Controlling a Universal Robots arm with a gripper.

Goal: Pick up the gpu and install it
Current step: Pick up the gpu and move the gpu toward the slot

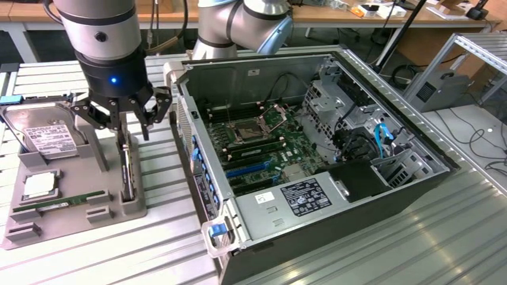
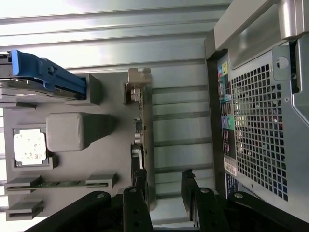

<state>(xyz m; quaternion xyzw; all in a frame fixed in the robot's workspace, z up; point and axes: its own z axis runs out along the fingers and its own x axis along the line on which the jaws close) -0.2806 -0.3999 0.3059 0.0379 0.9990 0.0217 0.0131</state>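
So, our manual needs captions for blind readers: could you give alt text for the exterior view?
A robot arm's open gripper hangs over a graphics card standing on edge in a grey tray, beside an open computer case.

A ribbed, silvery metal table [image 1: 341,255] takes up most of the exterior view, its long grooves running side by side. In the wrist view the same grooved metal [image 2: 120,29] catches bright, even light and shines almost white along the ridges. Behind the table, a light-brown wooden workbench [image 1: 333,16] runs across the back of the room, with small clutter on its top. At the exterior view's right stands 1 aluminium profile frame [image 1: 474,43], and 1 grey box [image 1: 438,89] sits low inside it. Beside the table there, the pale grey floor [image 1: 455,122] carries loose black cables [image 1: 485,142].
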